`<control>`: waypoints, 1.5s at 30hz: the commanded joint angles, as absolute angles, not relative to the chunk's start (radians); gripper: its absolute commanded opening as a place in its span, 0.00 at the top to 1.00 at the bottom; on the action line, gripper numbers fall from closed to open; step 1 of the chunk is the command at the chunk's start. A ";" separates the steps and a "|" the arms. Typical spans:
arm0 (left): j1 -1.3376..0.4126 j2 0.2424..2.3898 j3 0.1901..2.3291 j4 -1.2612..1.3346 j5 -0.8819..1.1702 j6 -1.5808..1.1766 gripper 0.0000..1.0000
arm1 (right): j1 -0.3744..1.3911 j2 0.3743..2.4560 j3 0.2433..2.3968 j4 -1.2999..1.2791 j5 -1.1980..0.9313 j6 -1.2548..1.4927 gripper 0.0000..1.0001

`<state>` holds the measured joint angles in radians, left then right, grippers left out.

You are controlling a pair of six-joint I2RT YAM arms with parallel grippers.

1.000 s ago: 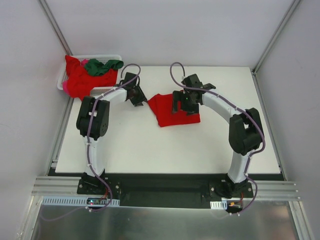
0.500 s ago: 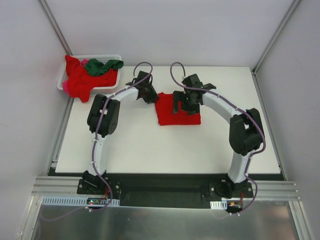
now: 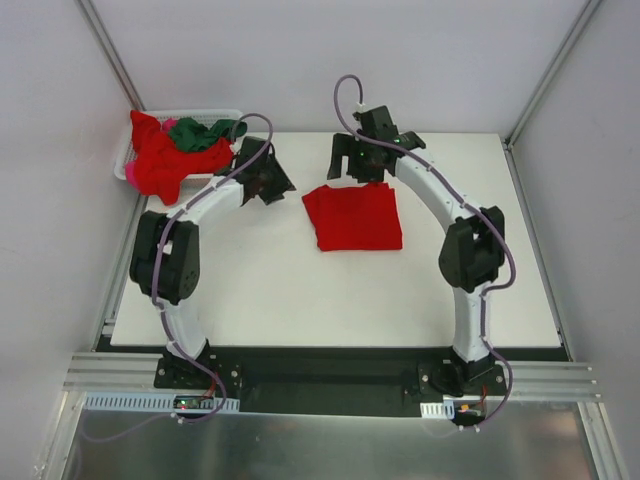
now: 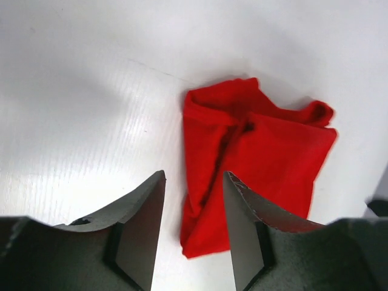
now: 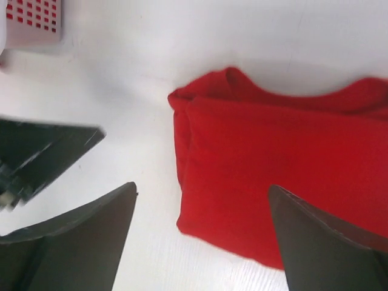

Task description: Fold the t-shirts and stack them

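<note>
a white lattice basket sits at the far left corner of the white table, heaped with red t-shirts and a dark green t-shirt on top; red cloth spills over its near rim. the left gripper hangs between that basket and the folded red t-shirt, which lies flat toward the table's far middle with nothing on it. the left gripper's fingers stand parted, holding nothing. the right gripper hovers at the shirt's far edge, jaws spread wide and empty. bare tabletop borders the shirt's near and right sides, out to the table edges.
</note>
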<state>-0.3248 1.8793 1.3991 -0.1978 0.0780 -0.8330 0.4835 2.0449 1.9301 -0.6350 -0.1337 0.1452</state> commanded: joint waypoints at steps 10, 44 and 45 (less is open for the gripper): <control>-0.454 1.770 1.342 -0.170 0.147 -0.758 0.54 | 0.398 1.889 1.719 -0.635 -0.173 0.224 0.03; -0.480 1.996 1.777 -0.376 0.111 -0.571 0.41 | 0.419 1.589 1.414 -0.590 -0.063 0.261 0.00; -0.479 1.882 1.706 -0.376 0.095 -0.568 0.38 | 0.419 1.580 1.433 -0.613 -0.046 0.252 0.00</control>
<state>-0.4831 2.2280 1.8191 -0.3344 0.1558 -0.6476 0.4244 1.7054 1.3590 -0.5213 -0.1299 0.2504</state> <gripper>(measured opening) 0.582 0.996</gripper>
